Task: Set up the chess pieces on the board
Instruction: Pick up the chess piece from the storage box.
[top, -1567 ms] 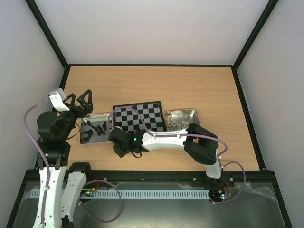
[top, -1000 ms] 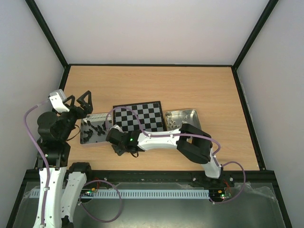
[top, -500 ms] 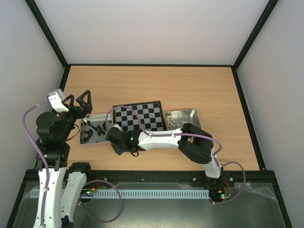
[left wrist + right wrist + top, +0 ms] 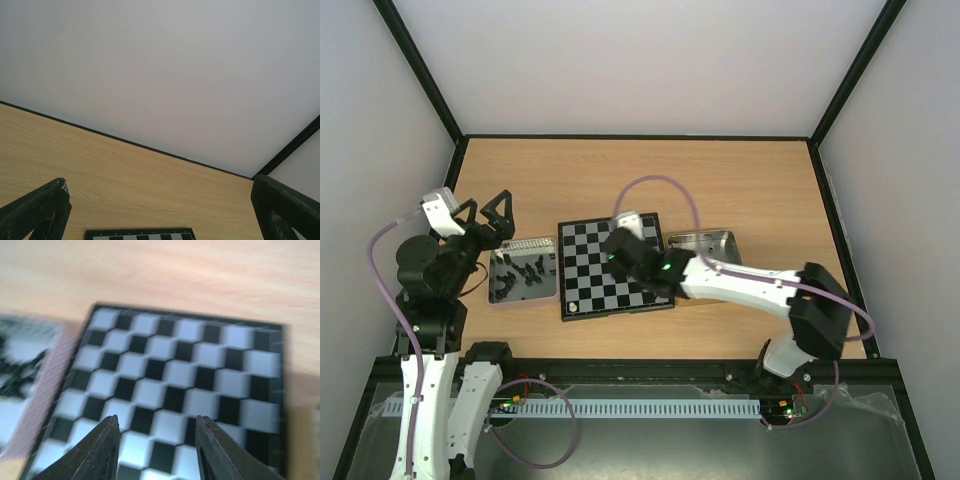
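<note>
The board lies mid-table, black and silvery checks. One cream-white chess piece stands on its near left corner square. My right gripper hovers over the board's far right part. In the blurred right wrist view the right gripper is open above the board, with nothing between its fingers. My left gripper is raised at the far left, wide open and empty. In the left wrist view the left gripper shows only white wall, table and the board's edge. Black chess pieces lie in the left tin.
The left metal tin touches the board's left side. The right metal tin with cream-white pieces stands by the board's right side, partly under my right arm. A purple cable loops above the board.
My right gripper opened at the board's near left corner, left a white piece there, and swung back right over the board. The left arm held still.
</note>
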`<action>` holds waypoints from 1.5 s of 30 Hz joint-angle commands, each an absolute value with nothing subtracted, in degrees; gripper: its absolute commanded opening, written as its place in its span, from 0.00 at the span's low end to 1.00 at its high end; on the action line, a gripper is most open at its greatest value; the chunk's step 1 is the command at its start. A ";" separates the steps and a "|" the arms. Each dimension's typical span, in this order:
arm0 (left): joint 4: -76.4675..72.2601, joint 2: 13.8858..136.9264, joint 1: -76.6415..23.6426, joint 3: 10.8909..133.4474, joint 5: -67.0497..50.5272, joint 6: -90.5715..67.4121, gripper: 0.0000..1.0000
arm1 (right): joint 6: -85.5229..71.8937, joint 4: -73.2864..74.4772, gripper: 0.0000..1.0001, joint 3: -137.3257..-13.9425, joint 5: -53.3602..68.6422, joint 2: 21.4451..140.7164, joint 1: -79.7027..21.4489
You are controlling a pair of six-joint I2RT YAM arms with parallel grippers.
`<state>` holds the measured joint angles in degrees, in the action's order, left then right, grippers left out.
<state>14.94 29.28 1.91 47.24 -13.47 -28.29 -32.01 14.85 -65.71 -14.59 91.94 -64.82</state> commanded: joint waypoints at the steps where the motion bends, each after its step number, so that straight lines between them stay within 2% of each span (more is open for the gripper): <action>1: 13.69 29.09 2.21 48.31 -15.25 -27.64 1.00 | -35.89 14.79 0.40 -58.76 -23.38 83.68 -57.58; 7: 12.63 29.18 2.25 47.44 -15.70 -28.27 1.00 | -44.12 17.53 0.34 -49.07 -20.09 77.07 -45.07; 13: 12.00 29.43 2.23 46.76 -15.79 -28.52 1.00 | -44.35 18.29 0.28 -42.64 -12.10 76.68 -37.45; 20: 11.82 29.57 2.24 46.23 -15.78 -28.40 1.00 | -43.23 18.47 0.13 -41.06 -12.41 80.47 -35.67; 28: 12.30 29.30 2.22 45.99 -15.47 -28.08 1.00 | -42.50 17.06 0.14 -41.05 -8.04 84.25 -35.60; 38: 10.73 29.44 2.23 45.05 -15.73 -29.35 1.00 | -43.92 16.61 0.15 -38.98 -8.82 85.44 -35.55; 40: 10.73 29.52 2.28 44.94 -15.81 -29.35 1.00 | -43.86 16.45 0.13 -38.86 -8.49 85.51 -35.59; 45: 10.94 29.37 2.22 44.71 -15.73 -29.36 1.00 | -43.36 16.47 0.03 -39.31 -8.44 85.13 -35.57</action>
